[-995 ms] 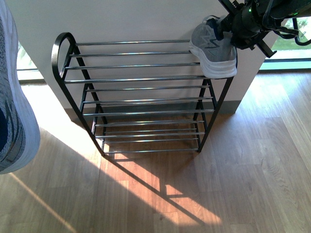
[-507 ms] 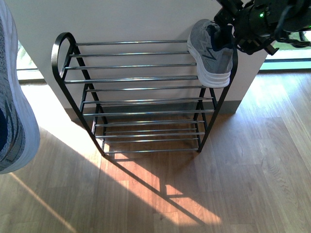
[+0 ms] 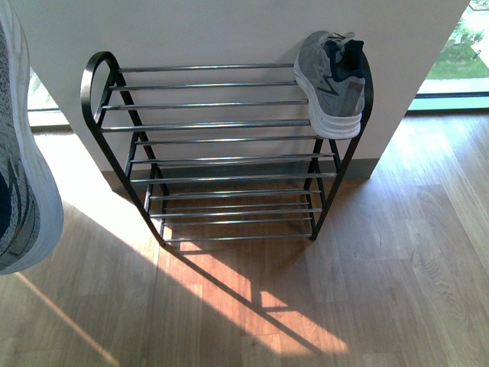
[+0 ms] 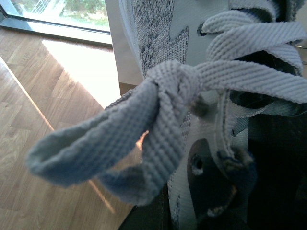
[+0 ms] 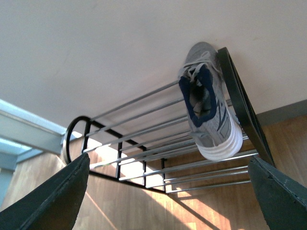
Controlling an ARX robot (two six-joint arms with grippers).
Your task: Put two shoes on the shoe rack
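Grey sneaker (image 3: 330, 86) lies on the top rods of the shoe rack (image 3: 214, 122), at its right end, about 1 o'clock in the front view. Second sneaker (image 3: 21, 176) hangs at 9 o'clock, well apart from the rack. Its laces (image 4: 158, 110) fill the left wrist view, so the left gripper's hold cannot be told. Right gripper (image 5: 168, 158) gapes wide, holding nothing.

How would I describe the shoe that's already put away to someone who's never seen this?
Find the black-and-chrome shoe rack against the white wall. At the right end of its top tier, by the curved black upright, sits a grey knit sneaker with a thick white sole. It is the only shoe on the rack; the second sneaker hangs in the air far left.
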